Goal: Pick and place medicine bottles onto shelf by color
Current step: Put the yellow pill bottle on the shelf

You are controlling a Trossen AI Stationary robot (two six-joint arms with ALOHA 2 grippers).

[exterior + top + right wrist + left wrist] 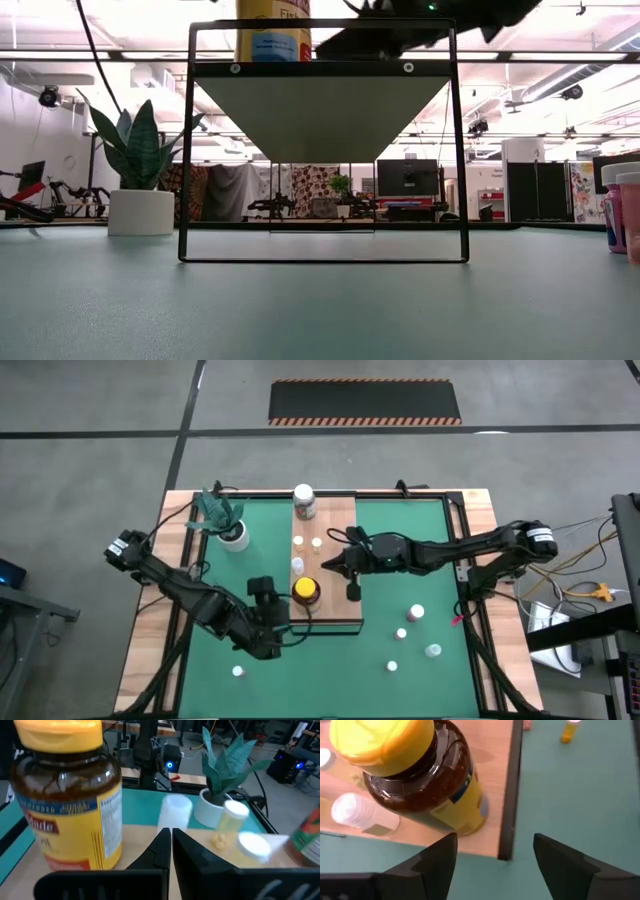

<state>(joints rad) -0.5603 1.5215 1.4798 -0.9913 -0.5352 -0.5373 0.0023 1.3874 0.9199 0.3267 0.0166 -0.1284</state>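
Note:
The amber yellow-lidded jar [306,591] stands upright on its base near the near-left corner of the shelf [340,530]; it also shows in the left wrist view [420,775] and the right wrist view [70,800]. My left gripper [278,628] is open and empty [495,855] over the mat, just off that corner. My right gripper [328,567] is shut and empty [171,840] above the shelf, beside the jar and pointing toward the table's left. A white-lidded jar [304,500] stands at the shelf's far end. Small bottles [298,543] stand between the jars.
Several small bottles [416,613] stand on the green mat [420,540] at the near right, and one [238,671] at the near left. A white pot with a green plant [230,525] stands at the far left. In the low view the shelf [325,100] sits raised on a black frame.

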